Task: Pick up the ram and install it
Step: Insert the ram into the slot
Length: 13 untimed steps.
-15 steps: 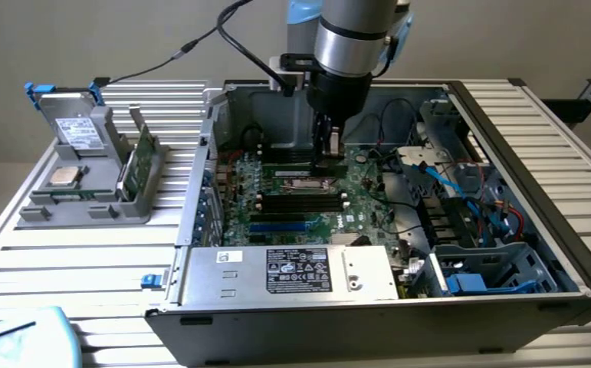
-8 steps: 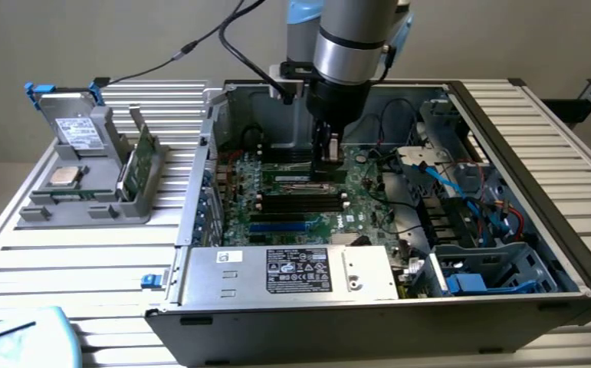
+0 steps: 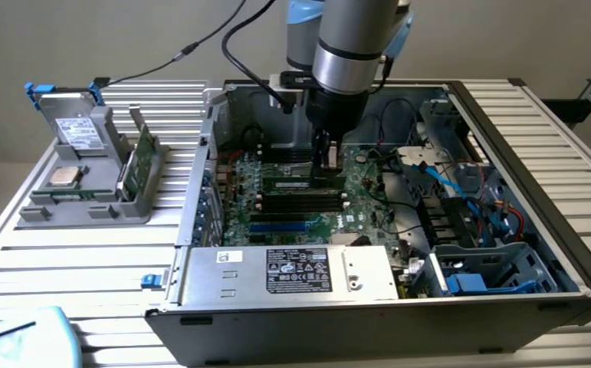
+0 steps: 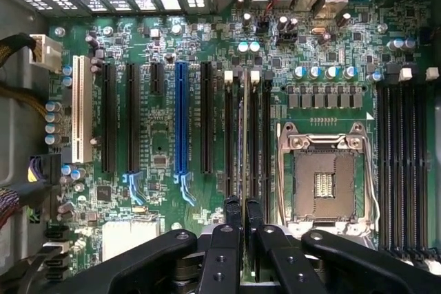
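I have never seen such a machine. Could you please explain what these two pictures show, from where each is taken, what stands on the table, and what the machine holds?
The machine is a robot arm with a gripper, a two-fingered clamp, at its end. The exterior view comes from a camera off the arm; the wrist view from a camera on the wrist, looking past the black fingers at the green motherboard. On the slatted table stands an open computer case; at the exterior view's left is a grey holder with spare parts. The gripper reaches into the case and is shut on the ram, a thin green memory stick seen edge-on along the black memory slots. Whether it is pressed in, I cannot tell.
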### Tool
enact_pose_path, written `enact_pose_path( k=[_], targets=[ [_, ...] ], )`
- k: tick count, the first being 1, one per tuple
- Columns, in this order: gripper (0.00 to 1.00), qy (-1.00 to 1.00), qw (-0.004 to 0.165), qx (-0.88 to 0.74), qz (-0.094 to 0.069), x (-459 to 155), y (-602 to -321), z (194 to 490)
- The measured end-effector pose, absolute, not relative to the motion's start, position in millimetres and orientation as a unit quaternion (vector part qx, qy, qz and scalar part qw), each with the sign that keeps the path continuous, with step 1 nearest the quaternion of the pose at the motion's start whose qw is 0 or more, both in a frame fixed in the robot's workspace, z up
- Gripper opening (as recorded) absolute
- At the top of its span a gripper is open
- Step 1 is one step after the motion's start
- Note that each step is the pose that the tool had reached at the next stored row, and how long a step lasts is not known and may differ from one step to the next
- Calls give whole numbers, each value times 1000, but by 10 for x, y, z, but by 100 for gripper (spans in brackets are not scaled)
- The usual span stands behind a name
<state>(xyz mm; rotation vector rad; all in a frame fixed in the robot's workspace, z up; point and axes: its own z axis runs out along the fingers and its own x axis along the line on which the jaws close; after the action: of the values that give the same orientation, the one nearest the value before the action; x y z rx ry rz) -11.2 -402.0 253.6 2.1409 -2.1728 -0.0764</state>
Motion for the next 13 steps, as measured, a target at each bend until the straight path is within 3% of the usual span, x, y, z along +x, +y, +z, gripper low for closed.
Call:
enact_pose_path(
  k=[13],
  targets=[
    [14, -712, 60, 700, -9, -113, -4020, 2387]
  ],
)
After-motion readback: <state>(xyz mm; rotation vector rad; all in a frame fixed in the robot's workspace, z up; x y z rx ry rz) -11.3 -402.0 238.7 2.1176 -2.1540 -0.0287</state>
